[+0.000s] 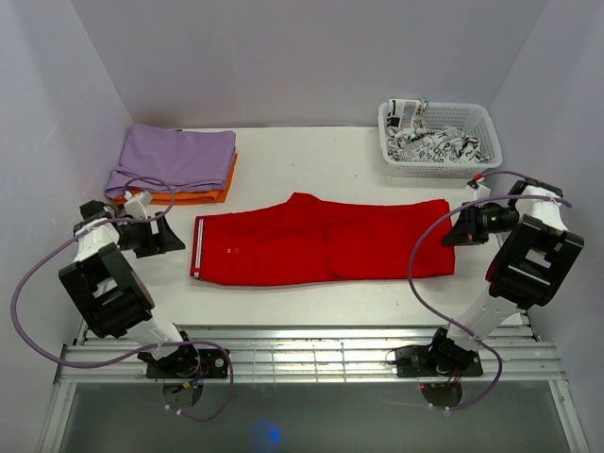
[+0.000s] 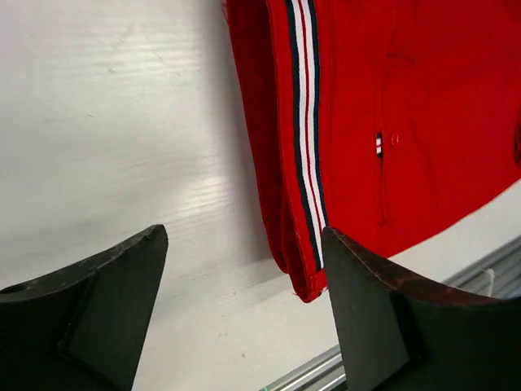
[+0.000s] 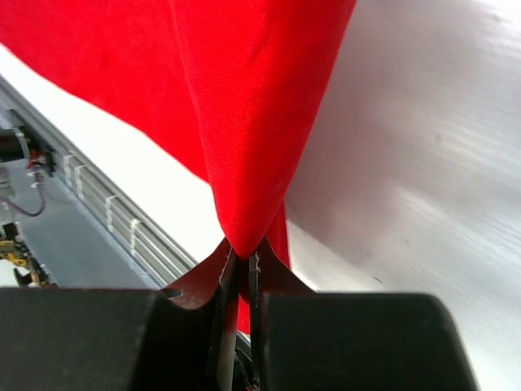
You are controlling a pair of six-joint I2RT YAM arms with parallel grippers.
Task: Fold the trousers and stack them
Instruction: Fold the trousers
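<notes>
The red trousers (image 1: pixel 321 250) were found laid flat across the middle of the white table (image 1: pixel 311 151), one end pinched in the clamped-together right gripper (image 3: pixel 236 259), while the left gripper (image 2: pixel 242 244) was observed spread apart just beside the striped end.

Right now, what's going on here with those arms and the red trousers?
Two robot arms are folding the red trousers, which lie flat across the middle of the table. The right gripper is shut on the fabric at the leg end. The left gripper hangs open beside the striped end, holding nothing. A purple cloth lies folded on an orange cloth at the back left, and a white basket of patterned cloth sits at the back right.
</notes>
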